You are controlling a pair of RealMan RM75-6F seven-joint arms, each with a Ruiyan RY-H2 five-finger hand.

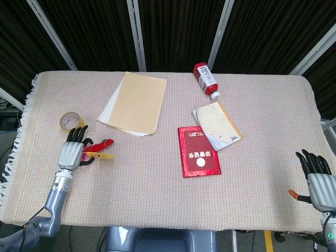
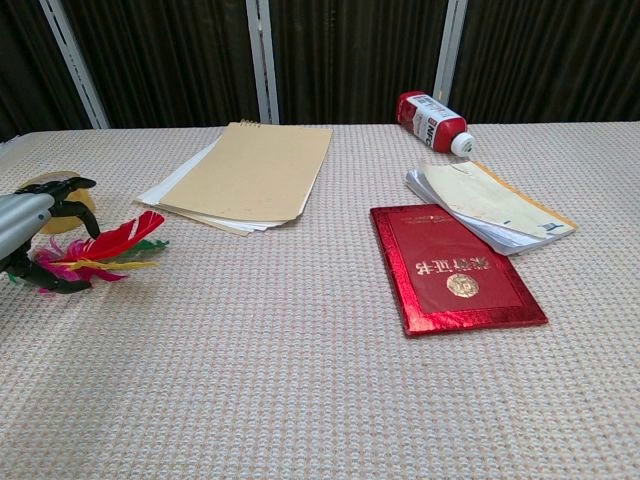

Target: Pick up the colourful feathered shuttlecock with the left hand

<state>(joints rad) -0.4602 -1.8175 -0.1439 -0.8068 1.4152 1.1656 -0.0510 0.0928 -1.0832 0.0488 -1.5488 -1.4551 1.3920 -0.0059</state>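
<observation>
Left hand [image 1: 72, 149] at frame left has fingers curled around the shuttlecock [image 1: 98, 151] on the bench [image 1: 157, 199]; right hand [image 1: 317, 176], lower right, is spread and holds nothing.

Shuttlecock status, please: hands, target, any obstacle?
Left hand over the shuttlecock, fingers around its base, firm grip not confirmed. Right hand open, idle at table edge. Tape roll just behind; nothing blocking.

- I see even, bright overhead light with only faint shadows.
- Both my views are sharp; the red booklet [image 2: 455, 268] glints slightly.
</observation>
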